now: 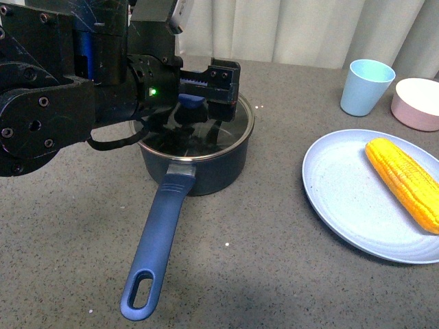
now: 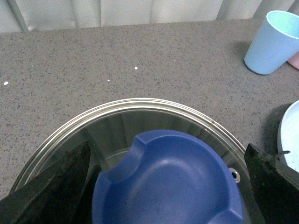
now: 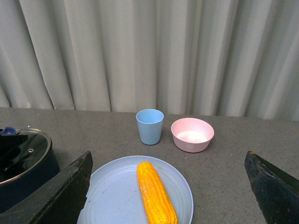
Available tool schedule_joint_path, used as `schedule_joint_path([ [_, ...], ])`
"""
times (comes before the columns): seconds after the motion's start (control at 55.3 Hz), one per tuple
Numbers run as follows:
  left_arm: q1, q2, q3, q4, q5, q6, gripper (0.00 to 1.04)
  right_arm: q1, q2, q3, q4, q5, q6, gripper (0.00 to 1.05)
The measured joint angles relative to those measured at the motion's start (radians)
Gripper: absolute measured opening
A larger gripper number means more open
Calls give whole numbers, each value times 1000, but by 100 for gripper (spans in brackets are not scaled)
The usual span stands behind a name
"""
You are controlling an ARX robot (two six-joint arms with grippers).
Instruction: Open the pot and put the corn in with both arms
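The left gripper has its black jaws spread wide, one on each side of the round blue knob of the clear glass lid with a gap on both sides, so nothing is gripped. The lid sits on the dark navy round saucepan, whose long blue handle with an oval hole points toward the robot. The right gripper is also spread wide and empty, held above the speckled grey table and looking down on the yellow-orange cob of corn. The cob lies on the pale blue round plate, well to the right of the saucepan. Beyond the plate stand a light blue cup and a pink bowl, just beside each other, before a pale pleated curtain.
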Motion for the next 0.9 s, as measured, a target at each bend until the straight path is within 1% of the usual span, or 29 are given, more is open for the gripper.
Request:
schedule_joint_path([
  [0.163, 0, 2, -4, 0, 0, 12, 98, 0, 0, 0, 0, 0, 0, 95],
  [0.199, 0, 2, -4, 0, 0, 17, 95, 0, 0, 0, 0, 0, 0, 95],
  [0.307, 0, 2, -5, 1, 1, 19, 77, 0, 0, 0, 0, 0, 0, 95],
  [0.326, 0, 2, -5, 1, 1, 19, 76, 0, 0, 0, 0, 0, 0, 95],
  [0.38, 0, 2, -5, 2, 1, 18, 67, 0, 0, 0, 0, 0, 0, 95],
  [0.434, 2, 2, -5, 2, 1, 18, 62, 0, 0, 0, 0, 0, 0, 95],
  [0.633, 2, -6, -12, 6, -2, 8, 62, 0, 0, 0, 0, 0, 0, 95],
  [0.741, 7, -50, -20, 2, -18, -35, 62, 0, 0, 0, 0, 0, 0, 95],
  [0.832, 25, -100, -24, 8, -19, -52, 62, 0, 0, 0, 0, 0, 0, 95],
  [0.904, 56, -141, -30, 27, -24, -59, 62, 0, 0, 0, 0, 0, 0, 95],
])
